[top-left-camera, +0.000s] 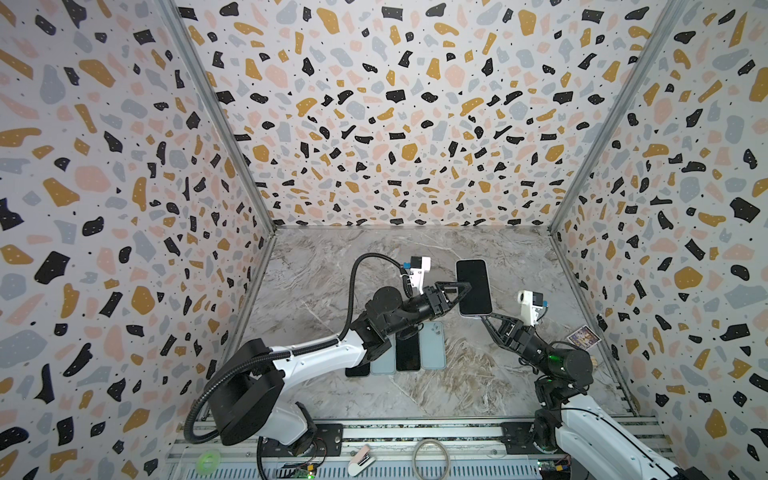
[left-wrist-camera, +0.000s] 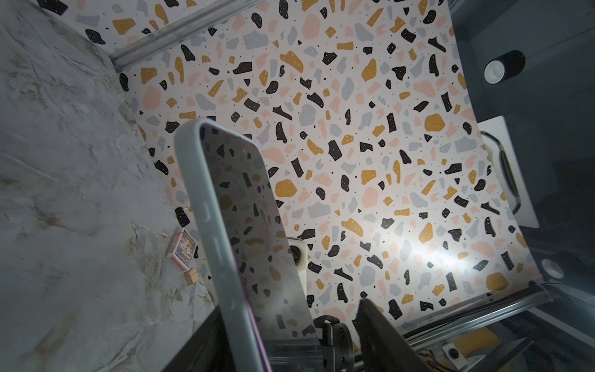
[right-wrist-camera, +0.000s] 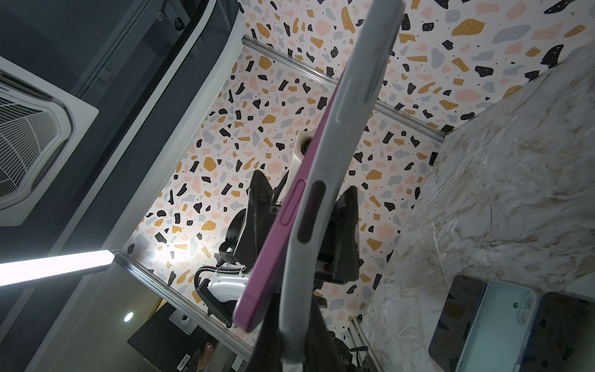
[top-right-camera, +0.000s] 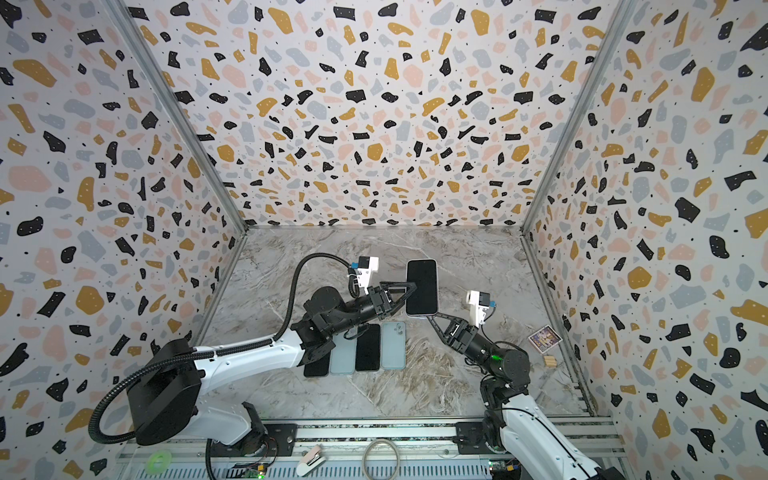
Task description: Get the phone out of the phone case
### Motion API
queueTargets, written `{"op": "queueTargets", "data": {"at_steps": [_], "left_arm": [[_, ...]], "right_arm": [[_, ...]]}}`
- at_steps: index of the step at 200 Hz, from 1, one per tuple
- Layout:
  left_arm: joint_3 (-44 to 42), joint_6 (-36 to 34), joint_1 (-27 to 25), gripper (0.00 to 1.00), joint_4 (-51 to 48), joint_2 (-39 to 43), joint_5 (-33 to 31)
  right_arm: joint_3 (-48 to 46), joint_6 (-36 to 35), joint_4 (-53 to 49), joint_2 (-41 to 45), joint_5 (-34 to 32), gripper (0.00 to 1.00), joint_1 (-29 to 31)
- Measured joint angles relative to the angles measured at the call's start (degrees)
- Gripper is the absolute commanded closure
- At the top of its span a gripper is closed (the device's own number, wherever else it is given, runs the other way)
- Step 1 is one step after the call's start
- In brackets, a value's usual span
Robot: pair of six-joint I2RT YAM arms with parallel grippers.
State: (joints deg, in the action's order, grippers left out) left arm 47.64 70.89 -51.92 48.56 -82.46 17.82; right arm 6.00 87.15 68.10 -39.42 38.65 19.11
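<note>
Raised nearest the camera, a phone (top-left-camera: 473, 286) sits in mid-air above the middle of the marbled surface (top-left-camera: 415, 257). Its dark screen faces up and its long side runs from near to far.

The right gripper (top-left-camera: 486, 320) is clamped tight on the near right corner of the pale grey-blue phone case (right-wrist-camera: 322, 193). In the right wrist view the phone's purple edge (right-wrist-camera: 283, 209) has lifted away from the case at that near end. It is partly out, while the far end is seated in the case.

The left gripper (top-left-camera: 464, 289) reaches in from the left at the phone's left edge. Its jaws are spread apart, with one finger over the screen and one behind the case. The left wrist view shows a clear gap between finger and screen, so it grips nothing.

On the surface just near of the left gripper, a row of four flat handsets (top-left-camera: 401, 351) lies side by side, two dark and two pale blue.

Well off to the right, near the right wall, are a small card box (top-left-camera: 582, 337) and a wooden block (top-right-camera: 550, 360).
</note>
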Motion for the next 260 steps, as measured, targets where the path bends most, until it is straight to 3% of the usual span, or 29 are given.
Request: {"op": "queueTargets", "data": {"at_steps": [49, 65, 79, 101, 152, 205, 260], "left_arm": [[2.3, -11.2, 0.5, 0.24, -14.3, 7.4, -7.7], [5.0, -16.5, 0.5, 0.22, -19.1, 10.0, -10.6], [7.5, -21.4, 0.5, 0.14, -22.6, 12.1, -12.9], [12.9, -31.7, -0.6, 0.12, -29.6, 14.7, -16.9], [21.3, -61.1, -13.4, 0.10, -40.9, 16.7, -30.7], [14.3, -93.7, -30.5, 0.11, -40.6, 15.8, -48.5], [11.4, -111.4, -31.9, 0.13, -36.5, 10.9, -54.1]], "right_arm": [[-0.4, 0.3, -0.8, 1.1, -0.7, 1.00, 0.0], [-0.4, 0.3, -0.9, 1.8, -0.8, 1.00, 0.0], [-0.4, 0.3, -1.0, 2.4, -0.8, 1.00, 0.0], [-0.4, 0.3, -1.1, 2.6, -0.8, 1.00, 0.0], [-0.4, 0.2, -2.2, 2.6, -0.8, 1.00, 0.0], [-0.4, 0.2, -2.2, 2.4, -0.8, 1.00, 0.0], [-0.4, 0.2, -2.8, 2.4, -0.8, 1.00, 0.0]]}}
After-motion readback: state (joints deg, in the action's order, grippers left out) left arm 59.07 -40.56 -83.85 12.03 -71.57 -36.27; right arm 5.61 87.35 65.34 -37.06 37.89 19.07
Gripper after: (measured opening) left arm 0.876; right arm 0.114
